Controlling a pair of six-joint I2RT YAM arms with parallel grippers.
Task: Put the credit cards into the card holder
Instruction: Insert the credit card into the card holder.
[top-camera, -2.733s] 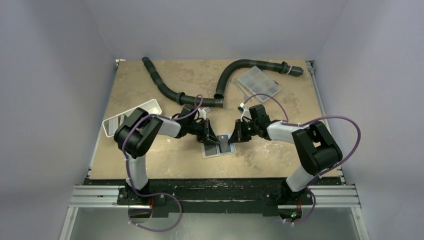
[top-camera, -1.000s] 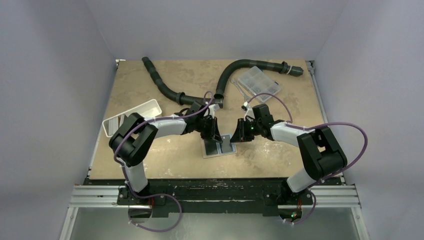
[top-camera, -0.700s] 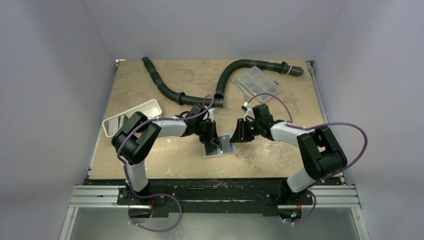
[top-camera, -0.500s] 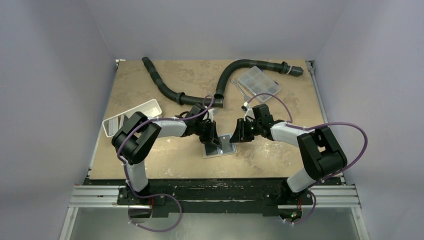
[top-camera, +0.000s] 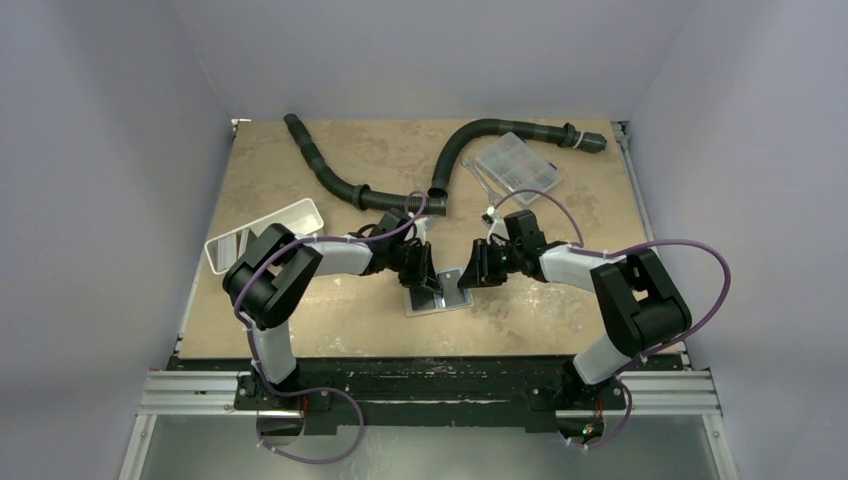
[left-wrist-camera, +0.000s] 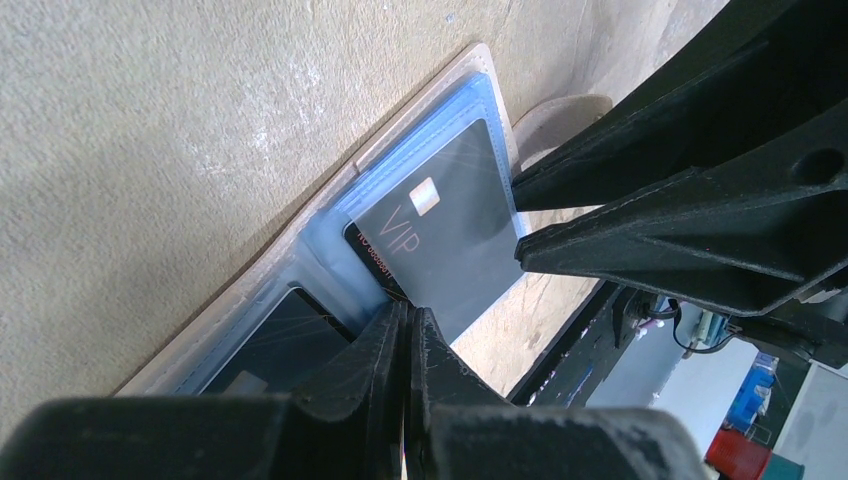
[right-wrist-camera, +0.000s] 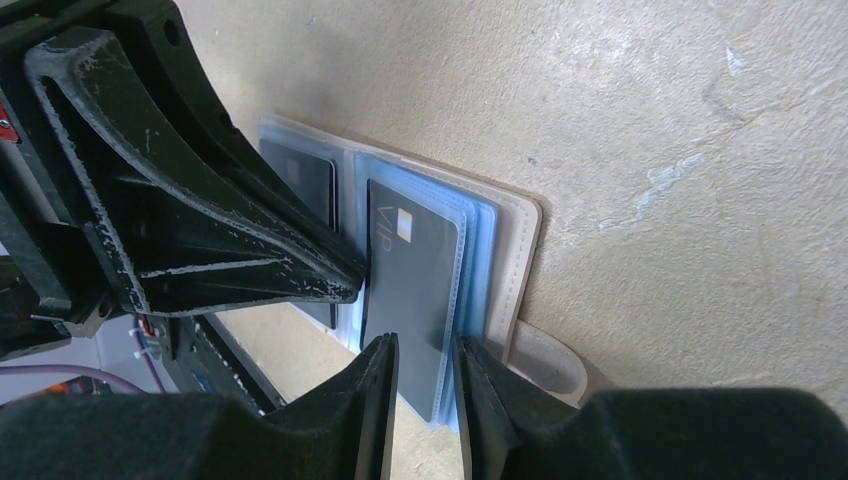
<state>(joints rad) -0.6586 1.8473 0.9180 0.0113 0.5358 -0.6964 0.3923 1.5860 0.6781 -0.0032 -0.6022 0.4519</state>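
The tan card holder (top-camera: 428, 301) lies open and flat on the table between both grippers. In the left wrist view its pale blue sleeves (left-wrist-camera: 330, 250) hold a dark "VIP" credit card (left-wrist-camera: 440, 225) and a second dark card (left-wrist-camera: 270, 340) in the other half. My left gripper (left-wrist-camera: 405, 312) is shut, its tips resting at the fold by the VIP card's corner. My right gripper (right-wrist-camera: 422, 350) is open by a narrow gap, and its fingers straddle the near end of the VIP card (right-wrist-camera: 410, 270) and its sleeve. The snap tab (right-wrist-camera: 545, 365) lies beside the right finger.
A white oblong tray (top-camera: 262, 233) stands at the left. Two black corrugated hoses (top-camera: 340, 180) (top-camera: 490, 130) and a clear compartment box (top-camera: 517, 165) lie at the back. The table's metal front rail (top-camera: 430, 385) runs a little in front of the card holder.
Since 2.7 s ago my left gripper has moved right onto the card holder's fold. In the last second both grippers have barely moved; the right one has shifted slightly left.
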